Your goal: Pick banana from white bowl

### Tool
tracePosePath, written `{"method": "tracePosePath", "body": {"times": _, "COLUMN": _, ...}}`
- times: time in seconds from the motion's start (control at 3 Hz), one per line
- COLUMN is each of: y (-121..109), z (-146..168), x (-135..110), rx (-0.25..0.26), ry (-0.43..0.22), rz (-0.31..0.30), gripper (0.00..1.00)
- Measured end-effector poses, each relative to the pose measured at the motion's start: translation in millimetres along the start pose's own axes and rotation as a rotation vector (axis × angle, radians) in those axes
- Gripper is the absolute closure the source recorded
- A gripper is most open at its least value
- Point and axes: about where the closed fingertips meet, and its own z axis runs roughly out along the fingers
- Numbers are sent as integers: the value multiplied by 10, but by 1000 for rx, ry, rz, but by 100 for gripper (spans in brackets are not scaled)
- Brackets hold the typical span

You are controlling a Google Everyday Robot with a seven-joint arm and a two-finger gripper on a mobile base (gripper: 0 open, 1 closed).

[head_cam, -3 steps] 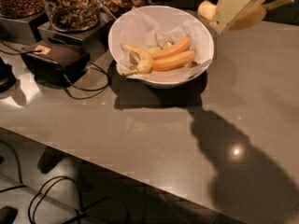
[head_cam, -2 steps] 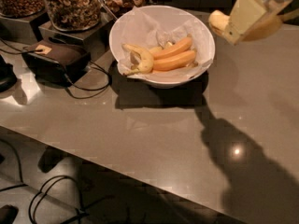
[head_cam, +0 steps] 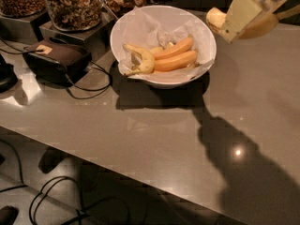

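- Gripper [head_cam: 233, 25] is upper R of the white bowl [head_cam: 174, 82], just past its rim, above the tabletop [head_cam: 154, 139].
- Gripper is clamped on the banana [head_cam: 215, 18]. Pale end pokes out toward the bowl, stem out the far side.
- Banana is outside the bowl.
- In the bowl, on paper: 2 orange bananas [head_cam: 177, 55] and a small curled banana [head_cam: 143, 60].
- L of the bowl: nut jars [head_cam: 72, 6] and a black box [head_cam: 56, 60] w/ cables.

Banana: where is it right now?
In the camera view the banana is at the upper right, held by the gripper above the counter, just right of the white bowl and outside it.
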Motion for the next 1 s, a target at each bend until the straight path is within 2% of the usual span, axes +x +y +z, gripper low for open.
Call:
{"method": "tracePosePath", "body": {"times": 0.67, "y": 135, "z": 120, "x": 714, "rx": -32, "ry": 74, "rz": 77, "gripper": 100}}
{"method": "tracePosePath", "body": {"times": 1.0, "y": 320, "z": 224, "x": 990, "rx": -71, "ry": 124, "rz": 74, "gripper": 100}}
